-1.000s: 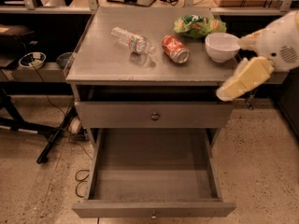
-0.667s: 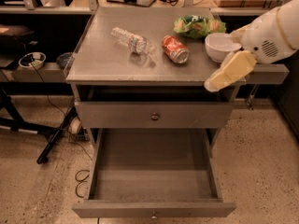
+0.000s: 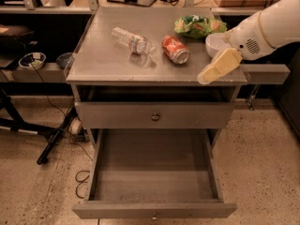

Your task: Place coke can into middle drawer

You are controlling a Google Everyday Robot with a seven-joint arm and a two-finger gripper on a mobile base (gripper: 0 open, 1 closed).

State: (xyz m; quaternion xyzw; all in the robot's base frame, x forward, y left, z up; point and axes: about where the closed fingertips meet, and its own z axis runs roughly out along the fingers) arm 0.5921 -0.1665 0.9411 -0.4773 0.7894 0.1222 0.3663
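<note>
Seems light, thin-walled, slick: coke can [image 3: 176,49] on side on desk [image 3: 108,64], likely to roll. Best grasped across mid-body. Claw [image 3: 209,74] right of it, apart; open.

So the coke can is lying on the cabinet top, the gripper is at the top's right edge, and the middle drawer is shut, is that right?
Yes: the middle drawer is shut, as the camera view shows. The rest holds: the coke can lies on the cabinet top, and the gripper is at the top's right edge.
</note>
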